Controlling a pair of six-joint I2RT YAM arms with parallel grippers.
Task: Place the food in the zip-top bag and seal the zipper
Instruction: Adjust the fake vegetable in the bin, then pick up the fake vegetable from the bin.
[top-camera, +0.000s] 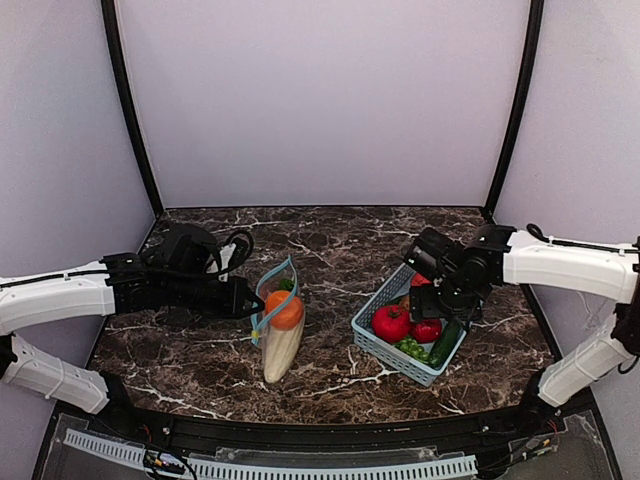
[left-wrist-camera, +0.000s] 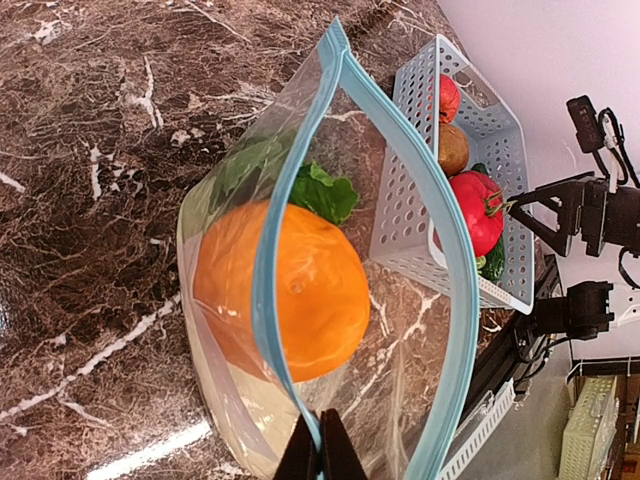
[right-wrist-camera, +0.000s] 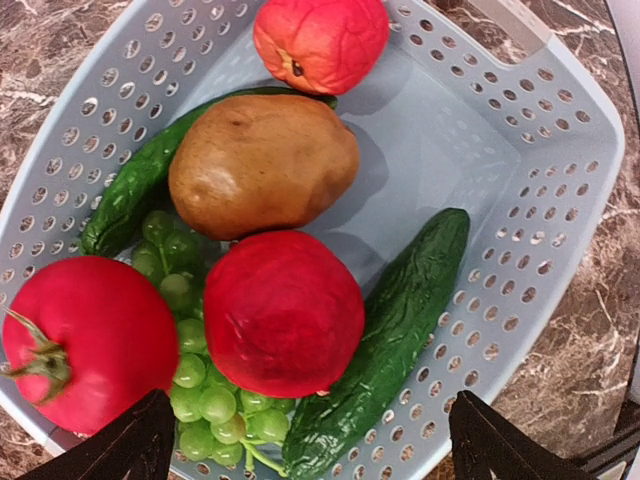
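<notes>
Presently, the zip-top bag (top-camera: 272, 318) lies left of centre in the top view on the marbled table (top-camera: 340, 240), with its mouth toward the upper part of the frame. Inside we see the orange (left-wrist-camera: 290, 290), a green leafy piece (left-wrist-camera: 325, 192) and the cream squash (top-camera: 282, 352).

The left gripper (left-wrist-camera: 320, 452) has its jaws pinched together on one lip of the zipper (left-wrist-camera: 268, 300). In the left wrist view the two blue strips bow apart. We judge the pinch is there to lift that lip and hold the mouth gaping for loading.

The right gripper (right-wrist-camera: 310, 400) hovers over the blue basket (right-wrist-camera: 560, 130) at right of centre, jaws spread wide and holding nothing. Directly below sit a red round piece (right-wrist-camera: 283, 310), a tomato (right-wrist-camera: 85, 340), grapes (right-wrist-camera: 200, 392) and a cucumber (right-wrist-camera: 400, 320).

We read this as lining up the next pick, probably the red round piece. Much food remains to load, so sealing is some way off.
</notes>
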